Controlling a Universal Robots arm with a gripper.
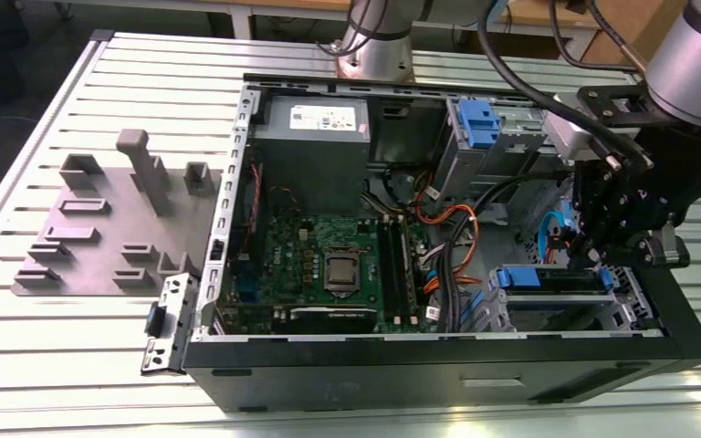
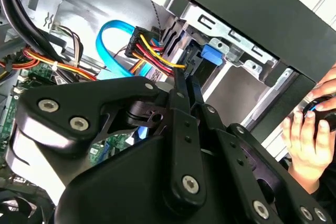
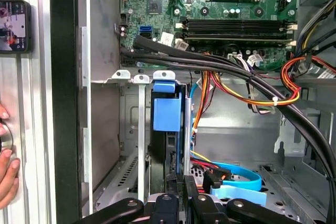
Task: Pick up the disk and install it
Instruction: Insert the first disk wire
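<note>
The disk [image 1: 551, 278] sits in the drive cage at the open computer case's near corner, on the exterior view's right, with its bright blue carrier showing. In the first wrist view the disk [image 3: 167, 111] stands edge-on between the cage's metal rails. In the second wrist view only its blue tab [image 2: 211, 54] shows past the fingers. My gripper [image 1: 594, 255] hangs straight over that cage. Its two thin black fingers lie close together, and the gripper [image 2: 185, 74] is shut, tips at the disk's outer end [image 3: 176, 174]. The disk's silver body is hidden.
The motherboard [image 1: 326, 265], the grey power supply [image 1: 314, 128] and bundled orange and black cables [image 1: 448, 237] fill the case. A blue cable [image 2: 107, 51] loops beside the cage. Another blue part [image 1: 478, 123] sits in the upper bay. A person's hand [image 2: 307, 140] rests outside the case wall.
</note>
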